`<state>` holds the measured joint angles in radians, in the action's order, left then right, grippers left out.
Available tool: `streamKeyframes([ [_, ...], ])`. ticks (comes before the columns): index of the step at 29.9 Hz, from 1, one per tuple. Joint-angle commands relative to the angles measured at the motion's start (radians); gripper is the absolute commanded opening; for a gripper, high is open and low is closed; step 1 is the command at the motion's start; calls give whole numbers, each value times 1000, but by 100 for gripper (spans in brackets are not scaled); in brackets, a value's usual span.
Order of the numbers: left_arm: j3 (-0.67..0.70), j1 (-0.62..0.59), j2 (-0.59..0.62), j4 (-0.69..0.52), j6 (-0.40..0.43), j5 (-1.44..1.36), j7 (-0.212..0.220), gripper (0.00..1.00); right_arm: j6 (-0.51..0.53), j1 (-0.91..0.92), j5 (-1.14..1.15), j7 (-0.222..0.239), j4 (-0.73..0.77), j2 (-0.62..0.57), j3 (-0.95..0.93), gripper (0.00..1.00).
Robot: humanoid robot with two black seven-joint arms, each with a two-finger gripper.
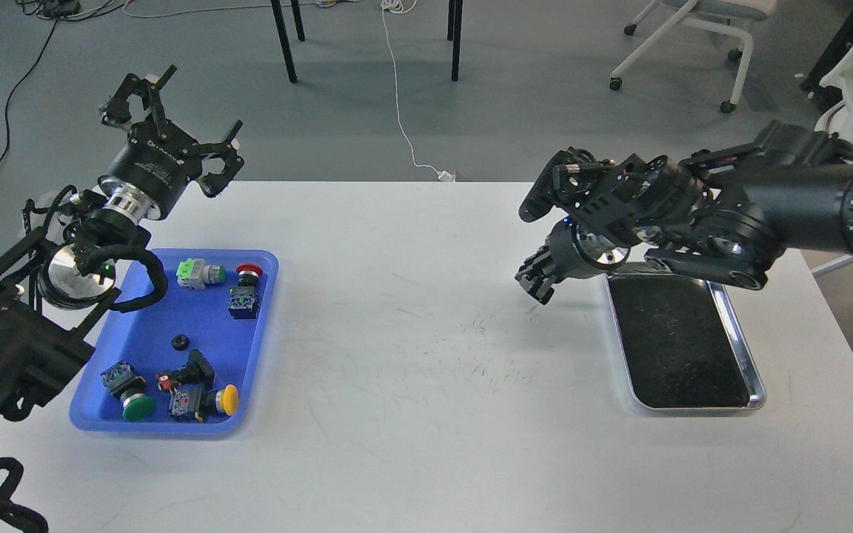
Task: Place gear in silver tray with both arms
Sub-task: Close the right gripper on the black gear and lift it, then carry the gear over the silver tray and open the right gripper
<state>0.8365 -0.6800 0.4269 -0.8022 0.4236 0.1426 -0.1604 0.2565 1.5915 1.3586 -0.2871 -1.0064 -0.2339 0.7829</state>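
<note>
A small black gear [180,342] lies in the blue plastic tray [263,296] at the left, among push-button switches. The silver tray [756,370] sits at the right of the white table, its dark bottom bare. My left gripper [184,111] is open and empty, raised above the table's back-left edge, behind the blue tray. My right gripper [537,278] hangs just left of the silver tray's back-left corner, above the table. It is dark and seen small, so its fingers cannot be told apart. I see nothing in it.
The blue tray also holds a green-white switch [197,273], a red-capped button [247,272], a green button [136,406] and a yellow button [228,400]. Chair and table legs stand on the floor beyond the table's back edge.
</note>
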Motion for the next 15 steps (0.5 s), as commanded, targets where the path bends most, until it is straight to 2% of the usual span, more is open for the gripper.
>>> streamKeyframes([
  [1,0,-1,0,0,0,-1,2,97,0,-1,54,2,-67,-146,-1,14],
  [8,-2,-1,-2,0,0,-1,5,97,-5,-45,129,3,-172,-384,-1,15],
  [15,-2,-3,-8,-2,-3,-3,9,97,-40,-163,168,8,-216,-499,-13,16],
])
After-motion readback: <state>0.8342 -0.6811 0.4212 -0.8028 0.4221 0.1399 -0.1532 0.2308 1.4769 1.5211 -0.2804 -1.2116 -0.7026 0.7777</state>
